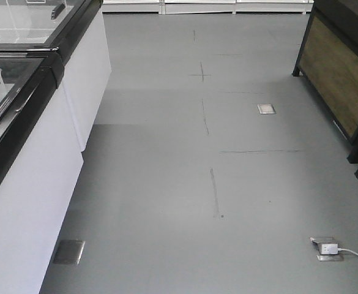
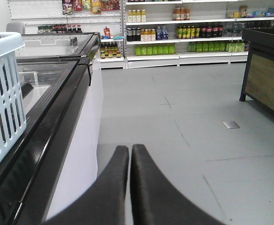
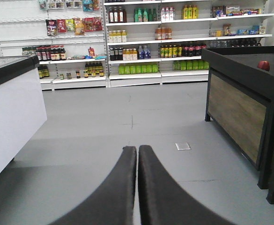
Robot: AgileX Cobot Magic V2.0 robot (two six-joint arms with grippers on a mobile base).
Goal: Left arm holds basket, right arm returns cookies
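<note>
Grey floor [image 1: 166,184], glass-topped freezers [image 1: 26,184], stocked shelves [image 3: 141,47].

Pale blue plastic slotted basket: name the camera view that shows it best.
Left wrist view: the pale blue plastic slotted basket fills the left edge, rim and slotted side visible, partly cropped. The front-facing and right wrist views show none of it.

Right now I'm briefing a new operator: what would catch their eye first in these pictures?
The pale blue basket stands out at the left edge of the left wrist view, above a black-rimmed glass freezer. Across the grey floor, shelves of coloured bottles line the far wall. The left tool and right tool each jut in from below, fingers pressed shut.
</note>
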